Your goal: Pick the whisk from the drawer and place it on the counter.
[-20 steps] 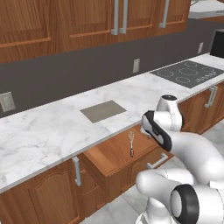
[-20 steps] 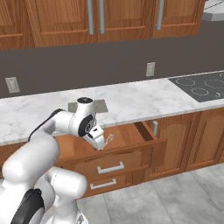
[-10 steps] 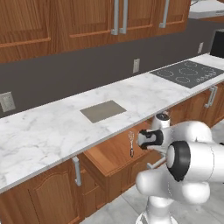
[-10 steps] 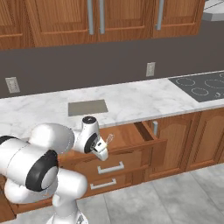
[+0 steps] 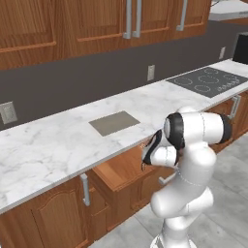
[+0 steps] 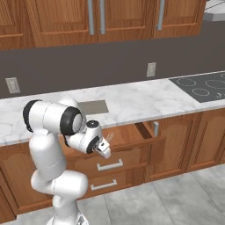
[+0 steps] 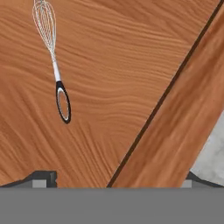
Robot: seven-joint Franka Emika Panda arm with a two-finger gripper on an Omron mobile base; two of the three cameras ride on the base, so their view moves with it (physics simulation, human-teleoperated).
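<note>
Whisk: a thin silver wire whisk (image 7: 53,61) with a slim dark looped handle is seen lying flat on the drawer floor, untouched.
Drawer: the reddish-brown wooden drawer (image 6: 132,137) is pulled out beneath the white grey-veined marble counter (image 5: 58,145).
Gripper: the two-finger gripper (image 6: 105,151) is held over the drawer with its jaws spread wide, nothing between them.

The arm folds low — end effector (image 6: 105,150) pointing down, fingers spread wide.
</note>
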